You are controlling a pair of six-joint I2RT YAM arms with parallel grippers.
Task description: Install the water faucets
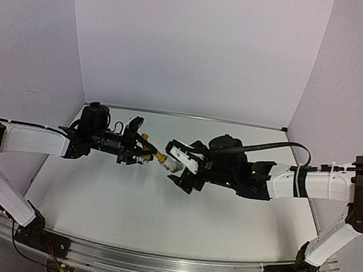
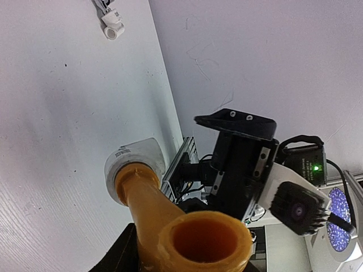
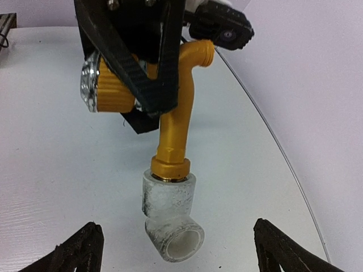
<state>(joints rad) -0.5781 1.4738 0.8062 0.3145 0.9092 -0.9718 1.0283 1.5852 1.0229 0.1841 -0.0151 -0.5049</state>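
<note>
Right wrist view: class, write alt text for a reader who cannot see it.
Held by the left gripper, a gold faucet carries a white elbow fitting on its lower end. The right gripper stands wide open below, touching nothing.

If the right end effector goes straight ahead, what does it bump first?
Probably the white plastic elbow fitting on the gold metal faucet, which the left end effector holds; depth is hard to judge.
</note>
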